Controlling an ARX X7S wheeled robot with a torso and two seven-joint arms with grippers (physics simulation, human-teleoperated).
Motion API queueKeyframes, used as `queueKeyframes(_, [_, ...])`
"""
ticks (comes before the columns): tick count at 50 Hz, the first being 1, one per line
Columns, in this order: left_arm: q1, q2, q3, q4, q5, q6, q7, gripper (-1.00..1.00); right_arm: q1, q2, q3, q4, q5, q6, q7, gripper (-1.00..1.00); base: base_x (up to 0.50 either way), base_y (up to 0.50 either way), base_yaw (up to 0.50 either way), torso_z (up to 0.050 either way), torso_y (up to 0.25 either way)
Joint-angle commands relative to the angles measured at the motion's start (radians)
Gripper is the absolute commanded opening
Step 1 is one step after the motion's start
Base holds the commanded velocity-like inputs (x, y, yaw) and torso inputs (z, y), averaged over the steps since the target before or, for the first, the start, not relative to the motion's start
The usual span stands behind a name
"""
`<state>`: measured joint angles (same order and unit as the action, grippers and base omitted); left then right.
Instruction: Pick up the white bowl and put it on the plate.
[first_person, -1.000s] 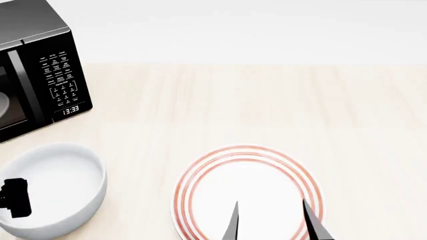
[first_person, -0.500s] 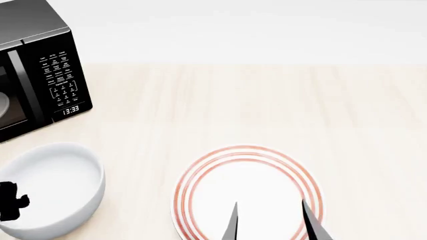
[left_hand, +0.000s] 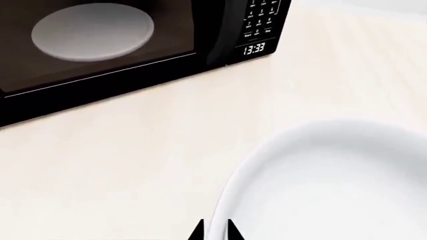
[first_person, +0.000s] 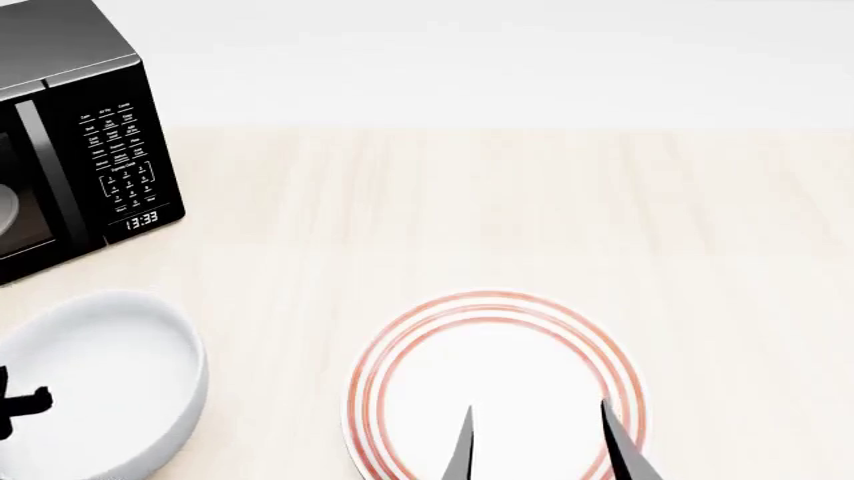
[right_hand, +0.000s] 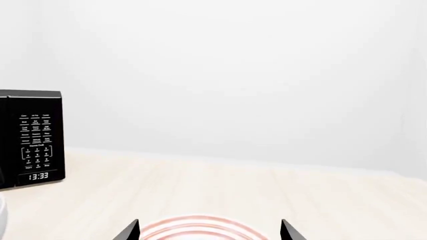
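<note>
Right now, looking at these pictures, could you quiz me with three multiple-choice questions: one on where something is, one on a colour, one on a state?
1. Where is the bowl relative to the plate in the head view?
A. To its left
B. On it
C. Behind it

2. What colour are the plate's rings?
A. Blue
B. Red
C. Green

3. How do the right gripper's jaws stand?
A. Shut on the bowl
B. Shut on the plate
C. Open, spread above the plate

Answers:
1 A: the bowl sits on the table left of the plate, in front of the microwave.
2 B: thin red rings circle its rim.
3 C: both fingers show apart, with nothing between them.
</note>
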<state>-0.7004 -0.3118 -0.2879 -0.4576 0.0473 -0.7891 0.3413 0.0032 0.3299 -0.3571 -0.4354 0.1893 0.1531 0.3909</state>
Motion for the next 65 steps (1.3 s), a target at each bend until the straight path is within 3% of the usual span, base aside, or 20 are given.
queueKeyframes(1, [0.002,0.032,-0.045,0.028,-0.012,-0.008,0.018,-1.00,-0.002,-0.016,0.017,-0.001,-0.021,0.002,-0.018,1.00,0.00,0.00,0.00,0.000,0.000])
queueKeyframes(17, [-0.039,0.085,-0.059,0.296,-0.062,-0.186,0.031,-1.00,0.002,-0.012,0.016,0.007,-0.013,-0.004,-0.017,1.00,0.00,0.00,0.00,0.000,0.000])
queueKeyframes(40, [-0.115,0.138,-0.054,0.432,-0.097,-0.319,0.006,-1.00,0.003,-0.006,0.012,0.004,-0.008,-0.004,-0.009,1.00,0.00,0.00,0.00,0.000,0.000])
queueKeyframes(65, [-0.312,0.249,0.031,0.104,-0.085,-0.204,-0.101,-1.00,0.004,0.001,0.016,0.010,0.007,-0.014,-0.005,1.00,0.00,0.00,0.00,0.000,0.000])
